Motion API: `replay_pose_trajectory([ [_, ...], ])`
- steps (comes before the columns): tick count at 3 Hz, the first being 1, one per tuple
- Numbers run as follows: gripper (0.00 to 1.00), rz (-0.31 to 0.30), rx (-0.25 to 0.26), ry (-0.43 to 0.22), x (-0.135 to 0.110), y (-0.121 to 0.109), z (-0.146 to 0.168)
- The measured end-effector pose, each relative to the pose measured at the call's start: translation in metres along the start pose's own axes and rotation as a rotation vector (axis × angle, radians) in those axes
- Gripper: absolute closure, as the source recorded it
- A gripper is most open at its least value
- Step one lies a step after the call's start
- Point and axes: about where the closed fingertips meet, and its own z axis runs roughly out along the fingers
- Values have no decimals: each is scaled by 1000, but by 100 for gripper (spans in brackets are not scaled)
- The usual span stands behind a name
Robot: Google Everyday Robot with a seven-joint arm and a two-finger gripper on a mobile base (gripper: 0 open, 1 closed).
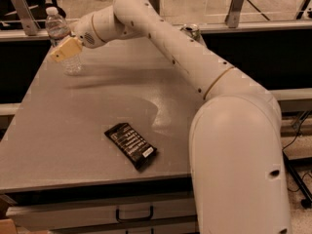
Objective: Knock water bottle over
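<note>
The water bottle stands upright at the far left of the grey table. It is clear ribbed plastic with a white cap. My gripper reaches across from the right, and its tan fingers lie over the bottle's middle and cover the label's lower part. The bottle's base shows below the fingers. A short drink can stands at the back of the table, partly hidden behind my arm.
A black snack packet lies flat near the table's front edge. A rail with metal posts runs along the back. Drawers sit below the tabletop. My arm's large white base fills the right foreground.
</note>
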Motion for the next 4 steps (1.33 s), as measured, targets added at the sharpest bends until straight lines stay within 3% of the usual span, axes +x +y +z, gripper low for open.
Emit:
replay_pose_trajectory([
  [2, 64, 69, 5, -64, -8, 5, 9],
  [3, 88, 51, 64, -93, -19, -1, -25],
  [4, 100, -1, 109, -39, -25, -6, -71],
])
